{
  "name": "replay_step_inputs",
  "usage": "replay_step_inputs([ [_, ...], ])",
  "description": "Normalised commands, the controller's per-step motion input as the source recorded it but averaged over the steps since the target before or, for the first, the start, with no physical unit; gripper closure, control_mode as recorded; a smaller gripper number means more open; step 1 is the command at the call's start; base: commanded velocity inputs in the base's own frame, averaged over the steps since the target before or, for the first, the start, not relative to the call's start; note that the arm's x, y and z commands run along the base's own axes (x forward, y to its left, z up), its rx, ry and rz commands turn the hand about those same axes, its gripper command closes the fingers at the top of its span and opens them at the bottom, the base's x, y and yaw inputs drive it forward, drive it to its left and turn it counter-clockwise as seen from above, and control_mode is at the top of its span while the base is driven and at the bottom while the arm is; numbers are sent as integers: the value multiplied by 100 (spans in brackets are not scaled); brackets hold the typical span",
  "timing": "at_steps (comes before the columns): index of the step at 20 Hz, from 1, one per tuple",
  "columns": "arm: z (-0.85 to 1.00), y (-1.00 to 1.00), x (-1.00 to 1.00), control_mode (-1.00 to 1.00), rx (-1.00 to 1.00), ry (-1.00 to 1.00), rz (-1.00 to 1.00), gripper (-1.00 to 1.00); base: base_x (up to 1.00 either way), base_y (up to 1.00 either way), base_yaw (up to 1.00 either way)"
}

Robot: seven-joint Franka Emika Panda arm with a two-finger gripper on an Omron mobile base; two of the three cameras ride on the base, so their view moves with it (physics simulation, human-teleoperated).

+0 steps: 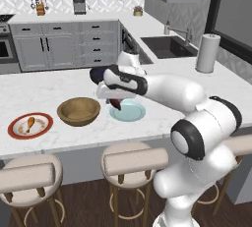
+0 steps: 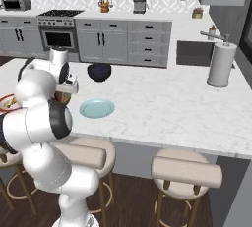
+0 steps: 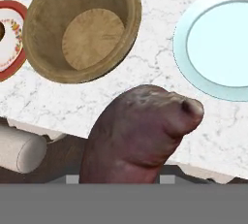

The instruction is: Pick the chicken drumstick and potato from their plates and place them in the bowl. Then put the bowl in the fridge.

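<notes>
Clenched in my fingers (image 1: 114, 101), the oblong reddish-brown potato (image 3: 138, 133) hung above the white marble table (image 1: 44, 91), wooden bowl (image 3: 82, 26) at eleven o'clock, pale blue plate (image 3: 220, 43) at two.

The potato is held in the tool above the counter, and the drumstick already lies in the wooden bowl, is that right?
Not quite. The potato is held in the tool, but the wooden bowl is empty in the hand view; the drumstick lies on the red-rimmed plate in the left base view.
</notes>
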Motion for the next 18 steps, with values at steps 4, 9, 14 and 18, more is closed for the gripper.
replay_step_inputs([
  [4, 0, 91, 18, -100, 0, 2, 1, 100, 0, 0, 0],
  [9, -19, 62, 52, -100, -7, 0, -2, 100, 0, 0, 0],
  [14, -45, 12, 61, -100, -10, 0, -4, 100, 0, 0, 0],
  [18, -23, 25, 47, -100, -1, -1, -3, 100, 0, 0, 0],
])
